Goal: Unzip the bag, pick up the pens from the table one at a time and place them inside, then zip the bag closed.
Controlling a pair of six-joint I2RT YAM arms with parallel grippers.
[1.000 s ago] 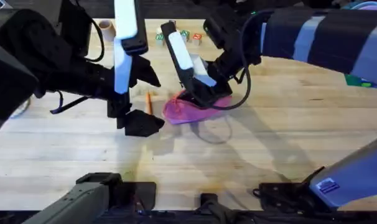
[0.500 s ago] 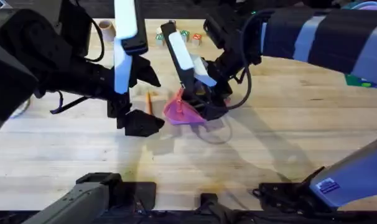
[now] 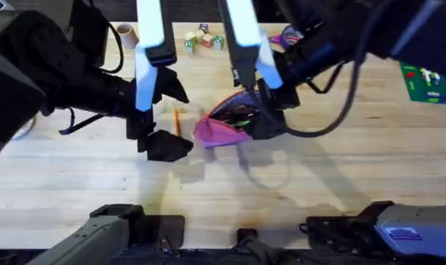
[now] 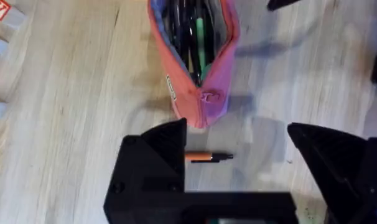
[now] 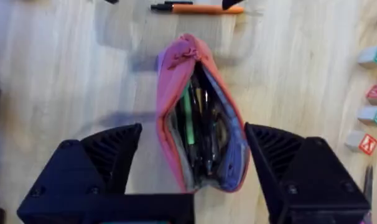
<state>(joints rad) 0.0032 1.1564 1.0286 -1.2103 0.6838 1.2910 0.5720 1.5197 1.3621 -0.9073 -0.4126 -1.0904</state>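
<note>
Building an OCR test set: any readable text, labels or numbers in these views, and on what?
"Y": red letter on a white block at the left wrist view's edge.
Other letter blocks: marks too blurred to read.
Green card: white marks, too small to read.
Right arm's base label: unreadable.

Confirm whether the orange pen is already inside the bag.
No: the orange pen lies on the table just past the closed end of the open bag, apart from it.
</note>
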